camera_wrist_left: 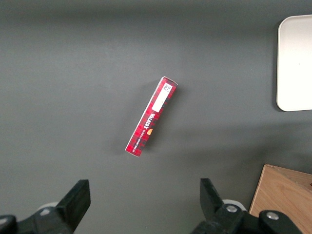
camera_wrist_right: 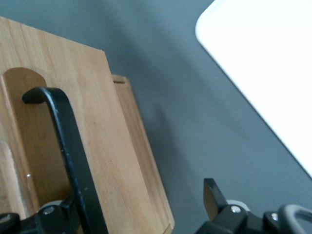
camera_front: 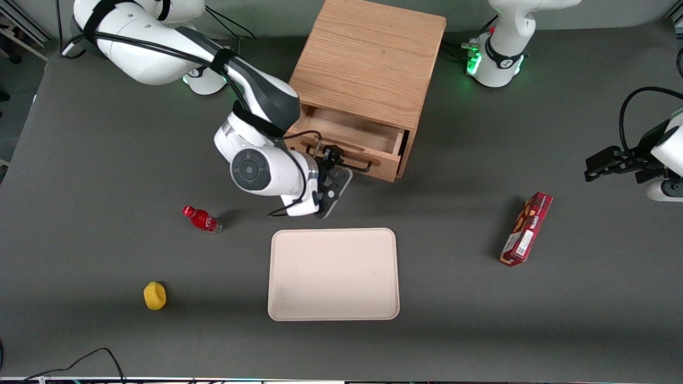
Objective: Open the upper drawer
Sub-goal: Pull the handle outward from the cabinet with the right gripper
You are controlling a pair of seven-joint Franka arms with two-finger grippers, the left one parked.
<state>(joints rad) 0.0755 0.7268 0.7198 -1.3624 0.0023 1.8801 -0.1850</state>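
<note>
Upper drawer (camera_front: 349, 141): partly pulled out of the wooden cabinet (camera_front: 368, 61), front panel facing the front camera, open interior showing bare wood; sits nearer the front camera than the cabinet's top.

Handle (camera_front: 352, 160): black metal bar fixed across the drawer front, standing off a shallow recess in the panel.

Gripper (camera_front: 332, 160): right arm's, at the drawer front; in the wrist view the jaws stand spread, one fingertip (camera_wrist_right: 48, 217) just beside the bar (camera_wrist_right: 68, 151), the other (camera_wrist_right: 214, 197) well out over the table. Not clamped on anything visible; whether the near finger touches the bar, cannot tell.

Handling, as a judgement: rigid wood box, probably moderate weight with some sliding friction; bar stiff and smooth, likely slippery under a loose pinch. Best hold at mid-bar, pulling straight out along the drawer's travel to avoid jamming or dragging the cabinet.

Front view only: how far the drawer is out, the cream tray (camera_front: 333, 274) just in front of the cabinet, a red bottle (camera_front: 203, 219) and a yellow object (camera_front: 155, 295) toward the working arm's end.

Right wrist view only: gap between bar and panel, finger spacing.

Left wrist view only: close look at the red box (camera_wrist_left: 151, 117) toward the parked arm's end.
</note>
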